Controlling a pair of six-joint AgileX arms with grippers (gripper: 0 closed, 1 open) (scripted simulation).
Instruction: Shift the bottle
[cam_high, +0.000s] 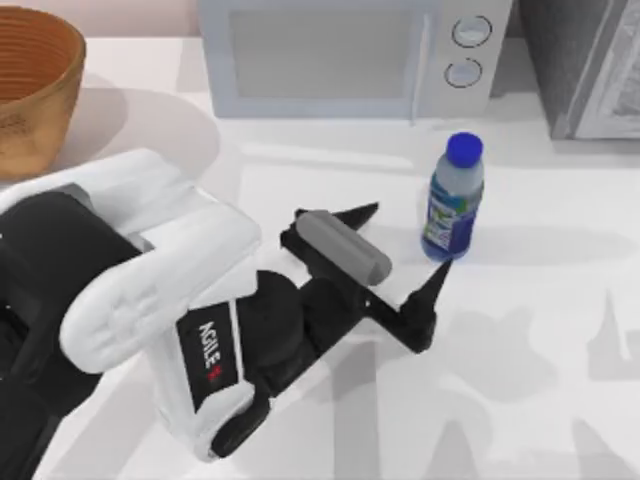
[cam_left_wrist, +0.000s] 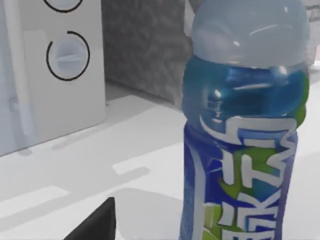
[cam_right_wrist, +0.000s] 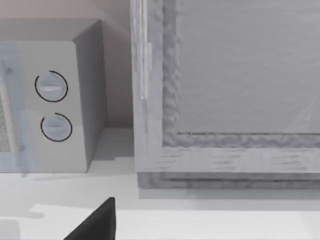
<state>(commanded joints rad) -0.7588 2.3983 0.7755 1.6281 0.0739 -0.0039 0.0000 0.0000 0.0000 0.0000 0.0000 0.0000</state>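
Note:
The bottle (cam_high: 453, 195) stands upright on the white table right of centre, in front of the microwave's dials. It is clear plastic with a blue cap and a blue-and-green label. My left gripper (cam_high: 410, 238) is open, low over the table just left of the bottle. Its two black fingertips spread towards the bottle without touching it. In the left wrist view the bottle (cam_left_wrist: 245, 135) looms close, with one black finger (cam_left_wrist: 95, 222) at the frame's edge. My right arm is parked, facing the back of the table, and one finger (cam_right_wrist: 95, 222) sits wide of centre.
A white microwave (cam_high: 340, 55) stands along the back edge, close behind the bottle. A wooden basket (cam_high: 35, 85) sits at the back left. A grey cabinet (cam_high: 585, 65) fills the back right corner. Bare table lies to the bottle's right and front.

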